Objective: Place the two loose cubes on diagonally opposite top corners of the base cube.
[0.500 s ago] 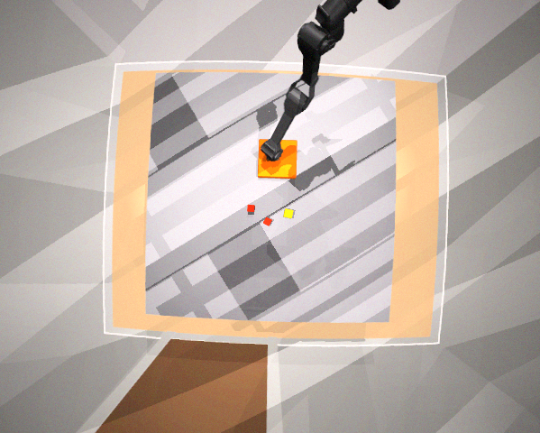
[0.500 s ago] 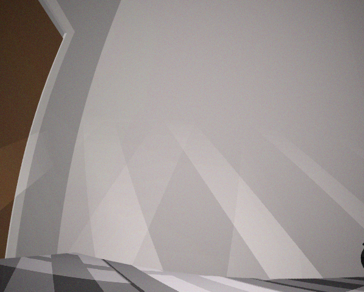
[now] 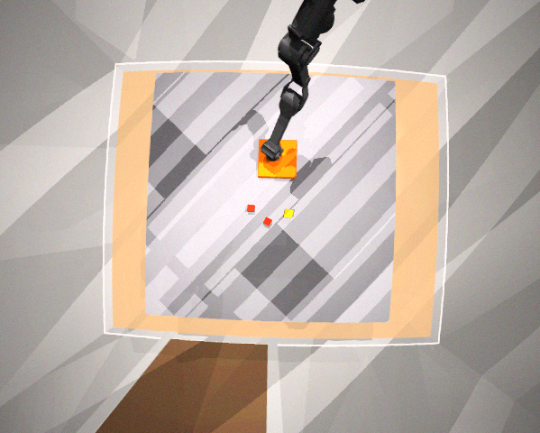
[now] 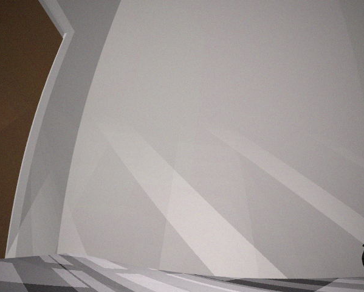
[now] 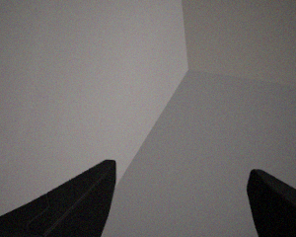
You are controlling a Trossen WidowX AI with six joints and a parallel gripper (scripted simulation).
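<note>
Cubes lay loose on the striped mat [image 3: 334, 261] in the top view: two red ones and a yellow one, grouped near the middle. One red cube [image 3: 251, 207] sat to the left, the other red cube [image 3: 267, 221] a little lower and to its right, and the yellow cube [image 3: 288, 213] further right again. None of the three touched another, and which was the fixed base could not be told from the pictures. All three lay well apart from the arm's base, which was on the upper left part of an orange square [image 3: 286, 165] higher up in the picture. The arm [image 3: 292, 77] reached up from it to the top edge. In the wrist view two dark fingers stood apart at the bottom corners with only grey wall between them; the jaws were partly open and held nothing. The exterior view showed mostly grey wall, a strip of the mat along the bottom, and a dark bit of the arm at the right edge. A tan border [image 3: 130, 196] ran round the mat
</note>
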